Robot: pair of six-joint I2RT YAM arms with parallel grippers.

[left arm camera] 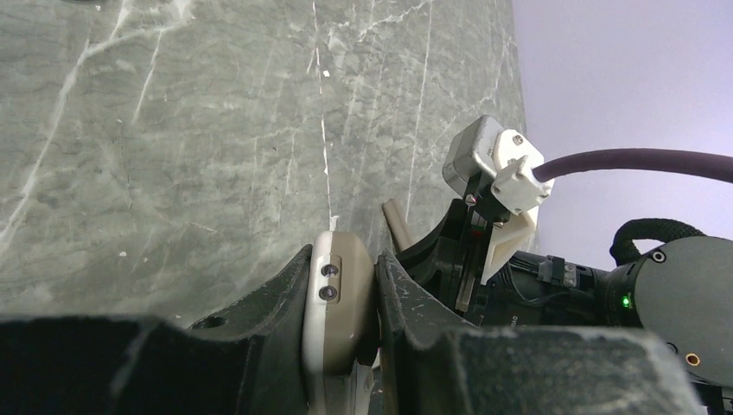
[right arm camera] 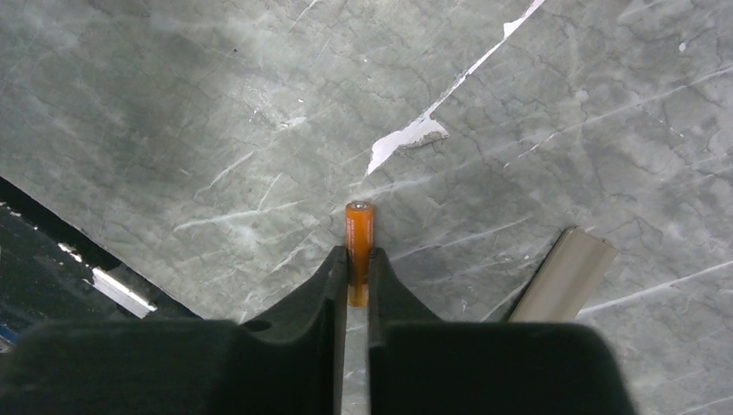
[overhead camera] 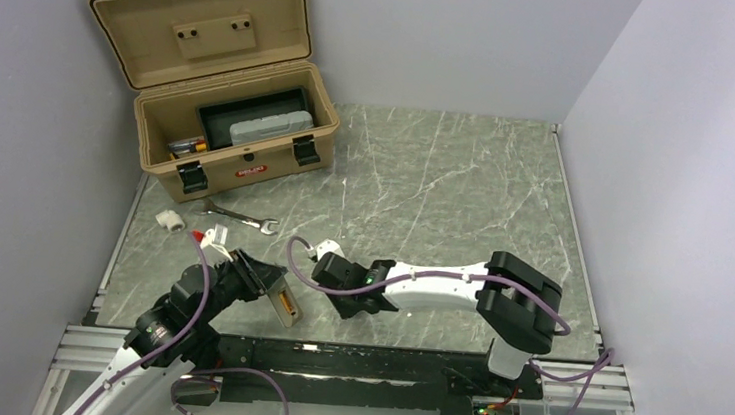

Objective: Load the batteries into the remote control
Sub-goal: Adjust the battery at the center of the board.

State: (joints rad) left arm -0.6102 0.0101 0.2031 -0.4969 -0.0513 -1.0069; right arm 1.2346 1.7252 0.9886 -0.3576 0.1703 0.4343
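Your left end effector point(left arm camera: 343, 259) is clamped on the remote point(left arm camera: 333, 320), down at about 7 o'clock on the bench point(overhead camera: 445, 194). Your right end effector point(right arm camera: 359, 259) is pinching one orange battery point(right arm camera: 359, 229), its end poking out past the tips, just off the remote's 3 o'clock side. Toolbox point(overhead camera: 223, 95) sits open at 11 o'clock.

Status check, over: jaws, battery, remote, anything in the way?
Left jaws shut on remote control. Right jaws shut on battery, tip sticking out. Wrench lies off to the far side, not between them.
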